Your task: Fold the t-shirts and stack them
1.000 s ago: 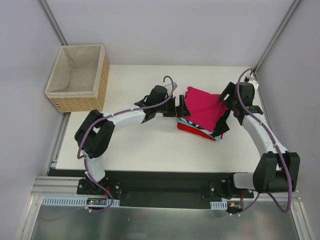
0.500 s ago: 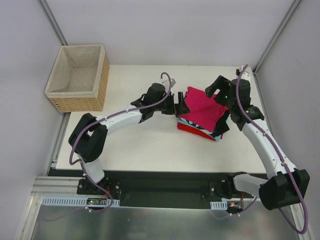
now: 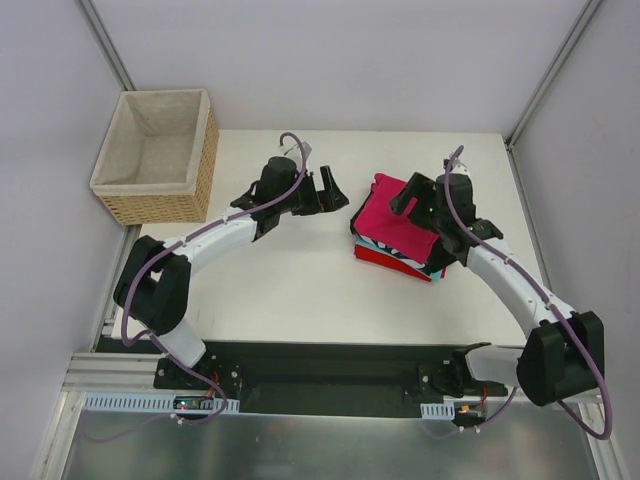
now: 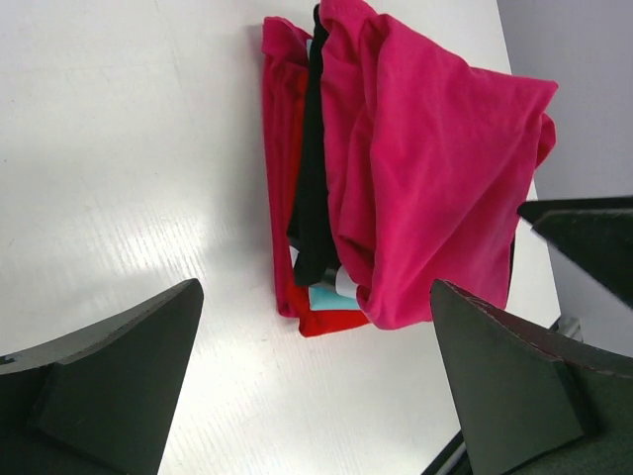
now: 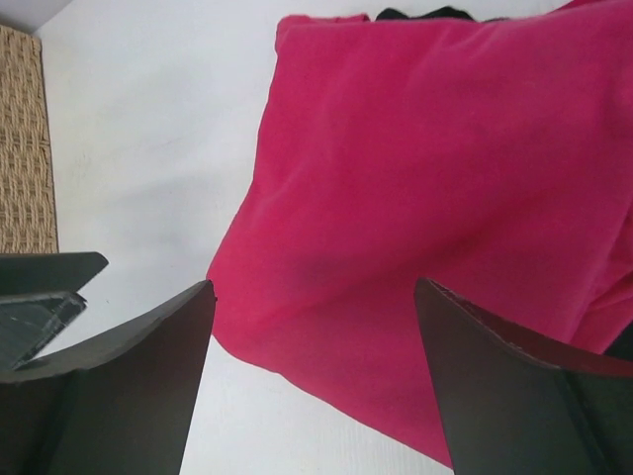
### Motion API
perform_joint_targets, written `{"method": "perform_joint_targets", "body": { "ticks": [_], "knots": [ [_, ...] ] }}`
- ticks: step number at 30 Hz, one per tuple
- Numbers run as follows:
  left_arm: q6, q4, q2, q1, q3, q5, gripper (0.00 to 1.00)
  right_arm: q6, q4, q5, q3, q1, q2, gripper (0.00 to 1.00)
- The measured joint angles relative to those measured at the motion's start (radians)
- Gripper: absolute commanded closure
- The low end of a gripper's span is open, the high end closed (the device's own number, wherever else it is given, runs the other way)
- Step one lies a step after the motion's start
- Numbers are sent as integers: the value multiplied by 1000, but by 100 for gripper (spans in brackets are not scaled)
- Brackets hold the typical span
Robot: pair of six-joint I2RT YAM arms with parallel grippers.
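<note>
The t-shirts lie in one stack point(image 3: 400, 240) right of the table's middle. A magenta-pink shirt point(image 3: 395, 222) is on top, rumpled, over black point(image 4: 315, 198), light blue point(image 4: 331, 299) and red point(image 4: 287, 148) folded ones. My left gripper point(image 3: 330, 190) hovers open just left of the stack, holding nothing; in its wrist view the gripper point(image 4: 315, 283) faces the pile's edge. My right gripper point(image 3: 408, 195) stands open above the pink shirt point(image 5: 445, 148), its fingers point(image 5: 314, 283) spread with nothing between them.
A wicker basket with beige lining point(image 3: 155, 155) stands at the table's back left corner and shows at the left edge of the right wrist view point(image 5: 25, 148). Bare white tabletop point(image 3: 300, 290) stretches in front of the stack. Grey walls close in the back and sides.
My left gripper has drawn back to the left, away from the stack. My right gripper has swung left from the stack's right side to above it. The pink shirt lies on top much as before.
</note>
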Motion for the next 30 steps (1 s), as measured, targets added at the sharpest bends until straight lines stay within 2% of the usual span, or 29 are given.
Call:
{"method": "perform_joint_targets", "body": {
  "ticks": [7,19,24,30],
  "knots": [
    [0,0,0,0,0,-5,1,19,35,-3,-127,38,-2,16],
    [0,0,0,1,-1,-5,1,20,21,42,-329,43,-198,16],
    [-1,0,0,1,-17,-5,1,8,-29,66,-311,48,-239,15],
    [-1,0,-18,2,-63,-4,1,-33,-51,15,-80,49,-101,15]
  ]
}}
